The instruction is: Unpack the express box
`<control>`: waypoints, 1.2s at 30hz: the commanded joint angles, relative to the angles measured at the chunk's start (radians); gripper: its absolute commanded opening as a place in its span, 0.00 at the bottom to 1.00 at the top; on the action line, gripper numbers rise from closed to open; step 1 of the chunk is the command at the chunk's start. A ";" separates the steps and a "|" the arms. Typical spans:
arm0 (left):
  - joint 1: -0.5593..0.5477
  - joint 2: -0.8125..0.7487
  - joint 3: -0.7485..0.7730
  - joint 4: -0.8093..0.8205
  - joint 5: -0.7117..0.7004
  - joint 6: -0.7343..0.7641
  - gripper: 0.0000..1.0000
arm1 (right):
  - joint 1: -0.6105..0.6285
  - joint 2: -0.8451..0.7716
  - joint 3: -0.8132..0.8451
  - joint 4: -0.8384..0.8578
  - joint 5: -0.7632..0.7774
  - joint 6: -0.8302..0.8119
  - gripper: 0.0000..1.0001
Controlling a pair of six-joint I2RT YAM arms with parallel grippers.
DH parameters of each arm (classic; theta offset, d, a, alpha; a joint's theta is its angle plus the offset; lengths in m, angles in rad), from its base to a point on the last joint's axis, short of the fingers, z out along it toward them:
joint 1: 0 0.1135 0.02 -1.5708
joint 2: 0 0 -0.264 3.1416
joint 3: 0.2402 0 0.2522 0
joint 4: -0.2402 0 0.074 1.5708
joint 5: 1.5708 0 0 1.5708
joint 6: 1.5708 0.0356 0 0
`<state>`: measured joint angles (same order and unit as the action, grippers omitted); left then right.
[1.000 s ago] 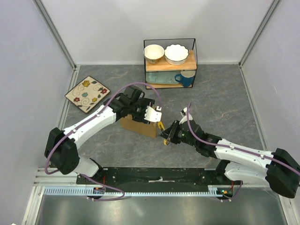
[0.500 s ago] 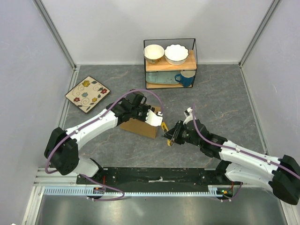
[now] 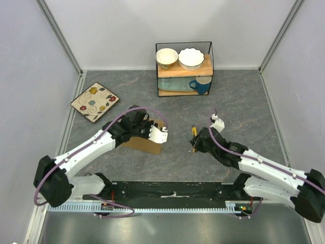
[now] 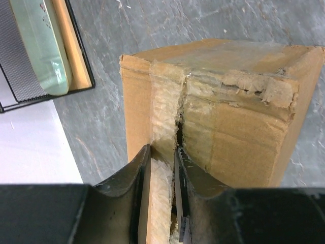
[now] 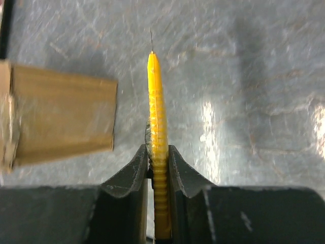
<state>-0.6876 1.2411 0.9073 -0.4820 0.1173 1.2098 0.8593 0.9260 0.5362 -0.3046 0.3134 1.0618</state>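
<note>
Gripping the express box (image 3: 144,144) at its taped seam, the left end effector (image 4: 161,150) has its fingers (image 4: 136,178) drawn nearly together on a narrow strip of taped cardboard. The wrist view shows this on the box's end face. A dark slit runs down that seam just beside the strip, and the clear tape along the top edge is ragged and torn.

The box sits flat on the grey counter (image 3: 238,107). It lies nearer the arm bases than the black wire rack (image 3: 207,65) and a little to the rack's left.

The right end effector (image 5: 157,148) is clamped on the yellow utility knife (image 5: 157,101). The ribbed handle is pinched between both fingers, and the thin blade tip sticks out past the yellow nose, pointing away from the wrist. Seen from above, the knife is also nearer the arm bases than the rack, roughly below its right half. It is not touching the box — bare counter shows between them.

On the rack's upper shelf stand two bowls, one cream (image 3: 167,57) and one white with a scalloped rim (image 3: 191,58). A blue mug (image 3: 201,85) sits on the shelf below. Well to the rack's left — near the counter's left edge — lies a square flowered plate (image 3: 94,101).
</note>
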 commanded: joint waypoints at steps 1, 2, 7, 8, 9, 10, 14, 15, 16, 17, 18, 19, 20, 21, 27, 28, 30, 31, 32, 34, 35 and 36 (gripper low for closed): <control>-0.013 -0.077 -0.039 -0.136 -0.039 -0.082 0.28 | -0.019 0.117 0.117 0.068 0.187 -0.091 0.09; -0.016 -0.095 -0.041 -0.144 -0.041 -0.085 0.28 | -0.022 0.147 0.120 0.085 0.209 -0.100 0.10; -0.030 -0.120 -0.067 -0.167 -0.048 -0.104 0.28 | -0.052 0.209 0.114 0.148 0.279 -0.123 0.17; -0.030 -0.123 -0.068 -0.170 -0.045 -0.110 0.28 | -0.052 0.223 0.113 0.150 0.298 -0.129 0.21; -0.032 -0.121 -0.068 -0.173 -0.045 -0.116 0.28 | -0.052 0.229 0.108 0.151 0.331 -0.134 0.28; -0.033 -0.123 -0.068 -0.175 -0.047 -0.127 0.28 | -0.052 0.235 0.107 0.154 0.348 -0.132 0.46; -0.038 -0.124 -0.071 -0.178 -0.050 -0.154 0.28 | -0.052 0.232 0.111 0.133 0.375 -0.135 0.98; -0.041 -0.123 -0.071 -0.178 -0.050 -0.162 0.28 | -0.051 0.228 0.114 0.128 0.378 -0.138 0.98; -0.043 -0.121 -0.073 -0.179 -0.054 -0.173 0.28 | -0.052 0.221 0.113 0.118 0.375 -0.140 0.98; -0.046 -0.121 -0.073 -0.179 -0.057 -0.182 0.28 | -0.051 0.202 0.111 0.113 0.371 -0.141 0.98; -0.049 -0.120 -0.074 -0.178 -0.061 -0.188 0.28 | -0.051 0.188 0.105 0.113 0.365 -0.141 0.98; -0.050 -0.117 -0.073 -0.178 -0.070 -0.203 0.27 | -0.052 0.174 0.096 0.130 0.330 -0.148 0.98; -0.052 -0.111 -0.071 -0.176 -0.076 -0.210 0.27 | -0.052 0.136 0.085 0.154 0.308 -0.155 0.98; -0.052 -0.105 -0.070 -0.175 -0.085 -0.220 0.27 | -0.048 0.116 0.050 0.233 0.276 -0.170 0.98; -0.059 -0.054 -0.007 -0.165 -0.100 -0.303 0.26 | -0.026 0.079 -0.041 0.559 -0.017 -0.269 0.98; -0.061 -0.046 0.002 -0.165 -0.100 -0.311 0.26 | -0.022 0.124 -0.033 0.568 -0.036 -0.266 0.98; -0.069 -0.025 0.028 -0.167 -0.105 -0.337 0.25 | 0.000 0.177 -0.006 0.605 -0.063 -0.263 0.98; -0.069 -0.022 0.034 -0.168 -0.104 -0.342 0.24 | 0.007 0.230 0.005 0.619 -0.063 -0.249 0.98; -0.075 -0.014 0.041 -0.170 -0.103 -0.348 0.23 | 0.017 0.261 0.022 0.636 -0.065 -0.244 0.98; -0.084 -0.011 0.050 -0.176 -0.102 -0.355 0.22 | 0.035 0.339 0.037 0.692 -0.074 -0.223 0.98; -0.092 -0.012 0.051 -0.179 -0.103 -0.357 0.22 | 0.038 0.362 0.047 0.723 -0.079 -0.200 0.98; -0.098 -0.015 0.051 -0.179 -0.105 -0.360 0.22 | 0.046 0.382 0.050 0.777 -0.094 -0.189 0.98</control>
<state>-0.7559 1.2144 0.9386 -0.5865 -0.0101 0.9352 0.8818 1.2327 0.5308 0.2749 0.2844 0.8349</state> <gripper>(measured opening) 0.263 0.982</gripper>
